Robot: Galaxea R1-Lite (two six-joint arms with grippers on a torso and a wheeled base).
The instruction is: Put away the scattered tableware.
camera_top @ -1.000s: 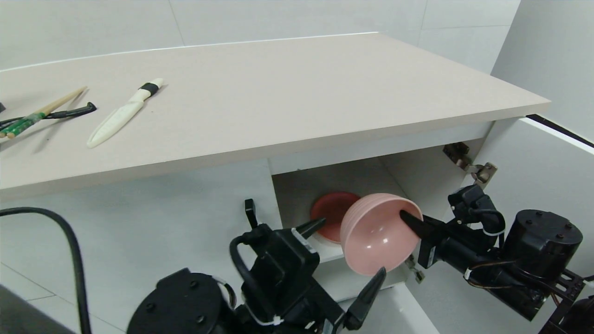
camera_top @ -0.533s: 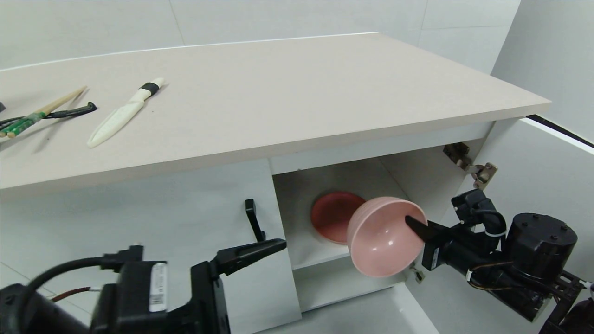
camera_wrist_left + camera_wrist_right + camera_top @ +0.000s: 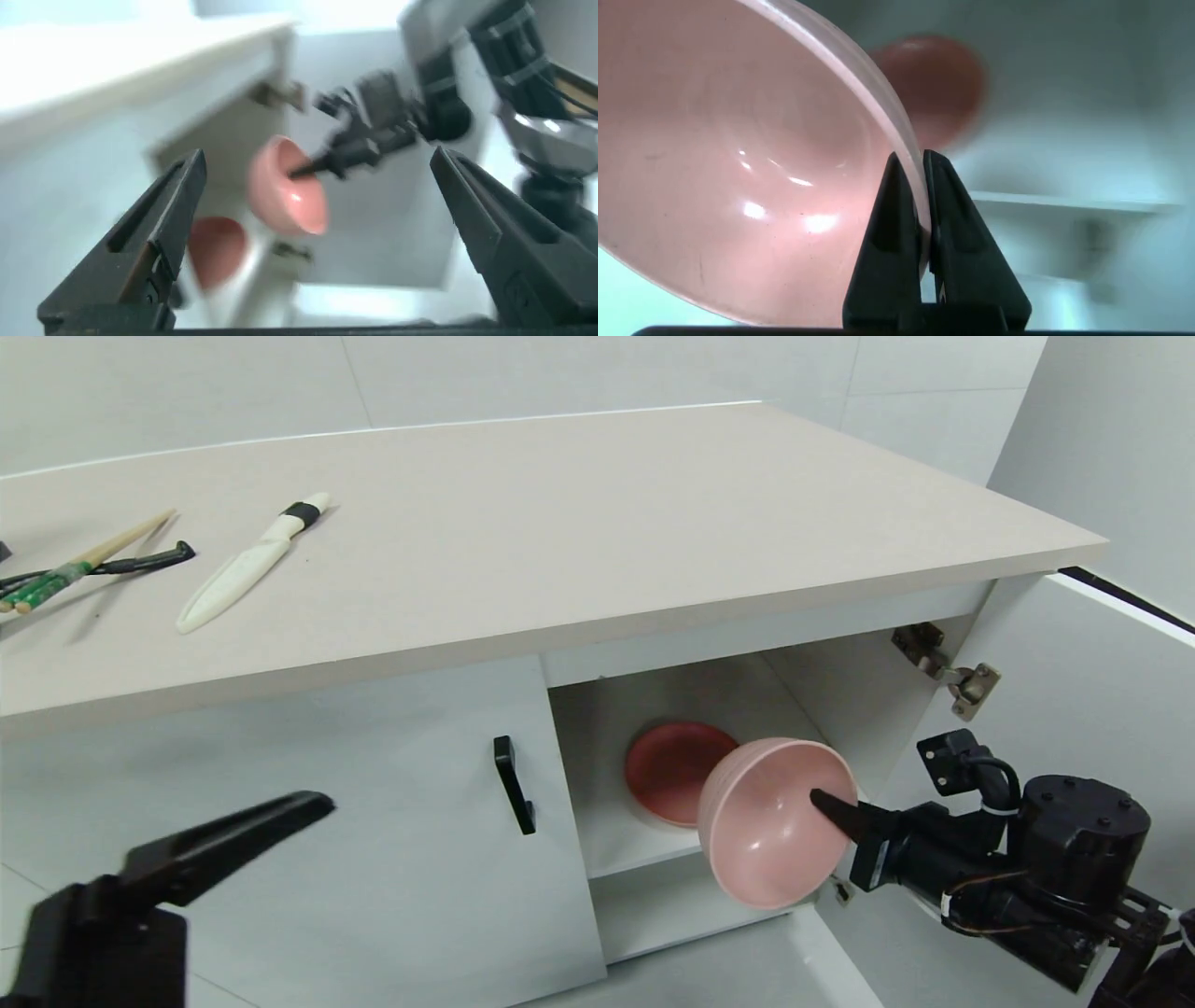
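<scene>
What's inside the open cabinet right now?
A red dish sits on the cabinet shelf. The pink bowl, clamped in the right gripper, covers the dish's right edge and the shelf beyond.

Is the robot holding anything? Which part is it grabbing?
Yes. The right gripper pinches the pink bowl by its rim. The left gripper is open and holds nothing.

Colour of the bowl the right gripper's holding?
Pale pink bowl, glossy inside; it shows best in the right wrist view.
</scene>
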